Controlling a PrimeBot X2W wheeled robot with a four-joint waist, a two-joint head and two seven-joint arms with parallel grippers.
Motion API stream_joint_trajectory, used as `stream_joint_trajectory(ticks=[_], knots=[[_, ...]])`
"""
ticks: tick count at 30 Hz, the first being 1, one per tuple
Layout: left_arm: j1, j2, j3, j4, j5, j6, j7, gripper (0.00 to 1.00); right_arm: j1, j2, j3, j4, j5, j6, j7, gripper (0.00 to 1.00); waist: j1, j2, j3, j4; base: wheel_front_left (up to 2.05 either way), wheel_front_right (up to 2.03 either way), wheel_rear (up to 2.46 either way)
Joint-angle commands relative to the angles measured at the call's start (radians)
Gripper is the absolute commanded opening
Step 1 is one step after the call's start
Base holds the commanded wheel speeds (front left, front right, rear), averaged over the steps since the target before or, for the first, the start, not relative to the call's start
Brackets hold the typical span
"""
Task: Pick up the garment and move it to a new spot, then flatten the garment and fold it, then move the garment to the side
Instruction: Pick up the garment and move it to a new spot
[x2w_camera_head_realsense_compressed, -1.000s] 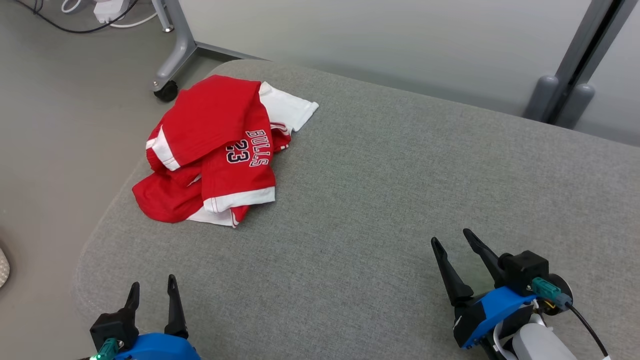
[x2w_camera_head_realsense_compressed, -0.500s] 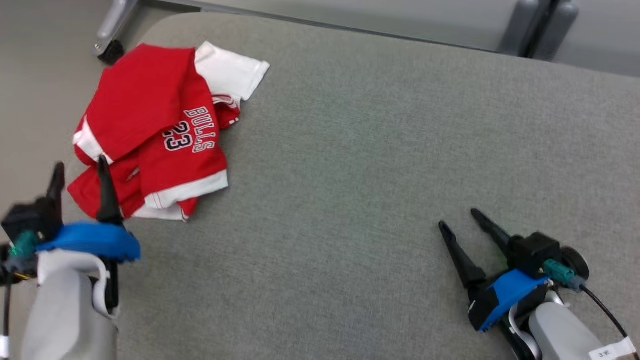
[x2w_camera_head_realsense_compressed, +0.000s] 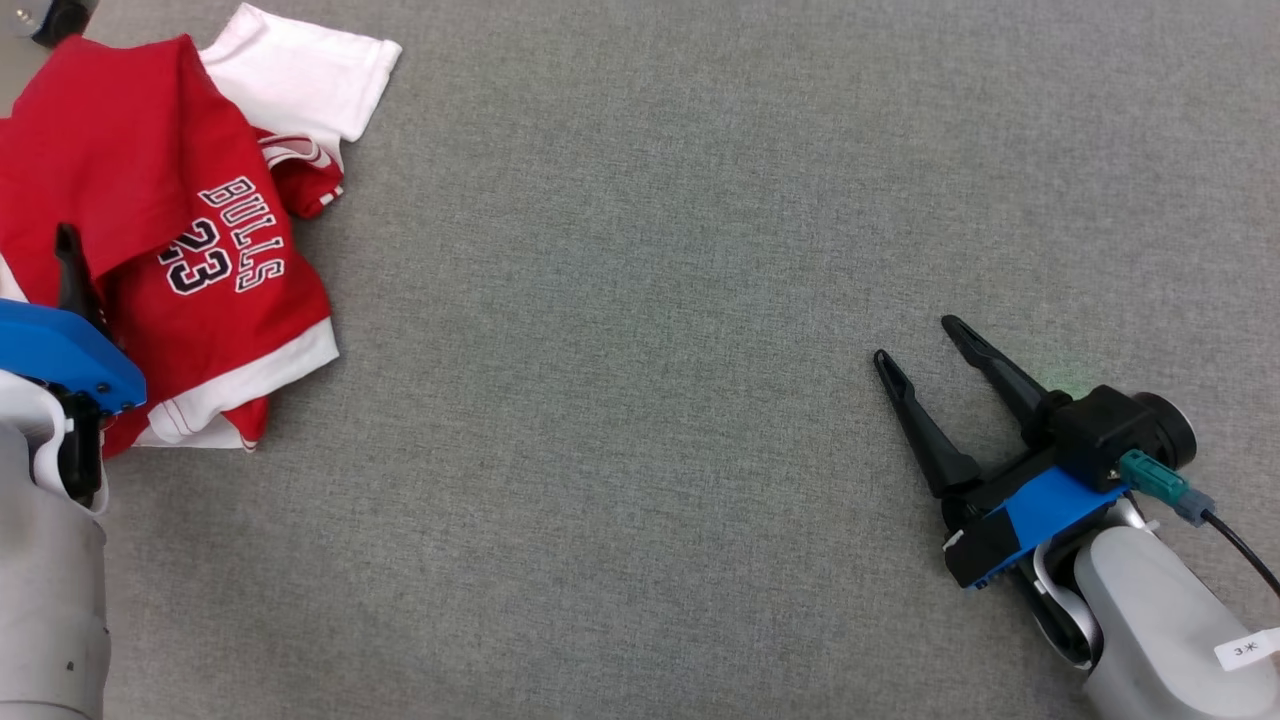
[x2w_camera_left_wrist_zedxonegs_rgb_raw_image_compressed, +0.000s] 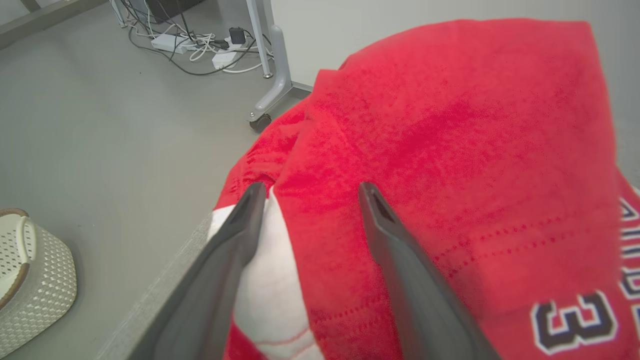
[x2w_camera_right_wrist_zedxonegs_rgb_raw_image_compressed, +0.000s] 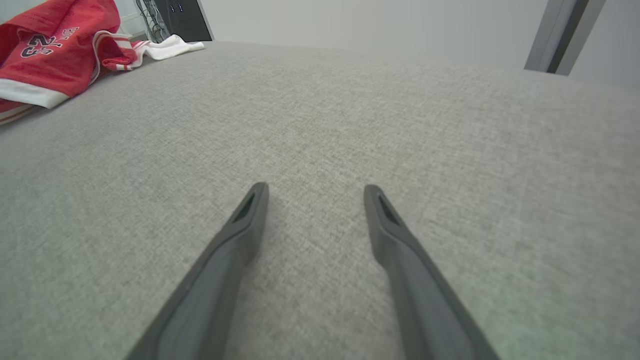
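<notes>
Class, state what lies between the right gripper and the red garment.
Bare grey surface stretches between the right gripper and the garment, shown in the head view.

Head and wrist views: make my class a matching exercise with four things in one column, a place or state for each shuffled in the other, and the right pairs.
Things
1 garment
2 left gripper
3 right gripper
4 basket

Places and states
a open, above the bare grey surface
b crumpled, red and white, at the left of the grey surface
c on the floor, off the grey surface
d open, poised over the garment

Pairs: 1-b, 2-d, 3-a, 4-c
</notes>
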Motion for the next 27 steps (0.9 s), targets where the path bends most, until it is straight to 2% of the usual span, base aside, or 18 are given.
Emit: stream_joint_trajectory(ticks=[1,3,4,5,9,14,18,19,27], knots=[[-0.019,0.002,-0.002,0.020,-0.013,-0.006,0.017,1.00,0.044,-0.046,-0.011,0.087,0.016,-0.008,0.021,1.00,0.0002,-0.0001,0.005,-0.005,0.00,0.00,0.00],[-0.025,-0.005,-0.011,0.041,-0.031,-0.008,0.027,1.00,0.045,-0.047,-0.014,0.092,0.022,-0.009,0.021,1.00,0.0002,-0.0001,0.007,-0.008,0.00,0.00,0.00],[-0.026,-0.010,-0.024,0.045,-0.041,-0.006,0.028,0.67,0.045,-0.047,-0.015,0.095,0.022,-0.009,0.021,1.00,0.0002,-0.0001,0.006,-0.009,0.00,0.00,0.00],[-0.025,-0.011,-0.029,0.048,-0.054,-0.006,0.022,0.00,0.047,-0.046,-0.015,0.098,0.024,-0.009,0.021,1.00,0.0002,-0.0001,0.003,-0.009,0.00,0.00,0.00],[-0.011,-0.010,-0.093,0.036,-0.095,-0.007,0.013,0.00,0.057,-0.029,-0.018,0.099,0.026,-0.009,0.020,1.00,0.0002,-0.0001,-0.026,-0.010,0.00,0.00,0.00],[-0.021,0.014,-0.221,-0.056,-0.143,-0.007,-0.057,0.00,0.069,0.020,-0.018,0.092,0.026,-0.004,0.016,1.00,0.0002,-0.0001,-0.090,-0.017,0.00,0.00,0.00],[-0.035,0.043,-0.336,-0.162,-0.166,-0.007,-0.102,0.00,0.077,0.061,-0.024,0.093,0.032,-0.004,0.012,1.00,0.0002,-0.0001,-0.157,-0.047,0.00,0.00,0.00],[-0.035,0.043,-0.336,-0.162,-0.166,-0.007,-0.102,0.00,0.077,0.061,-0.024,0.093,0.032,-0.004,0.012,1.00,0.0002,-0.0001,-0.157,-0.047,0.00,0.00,0.00],[-0.038,0.008,-0.629,-0.418,-0.253,-0.007,-0.122,0.00,0.138,0.119,-0.062,0.105,0.038,-0.004,0.012,1.00,0.0002,-0.0001,-0.274,-0.178,0.00,0.00,0.00]])
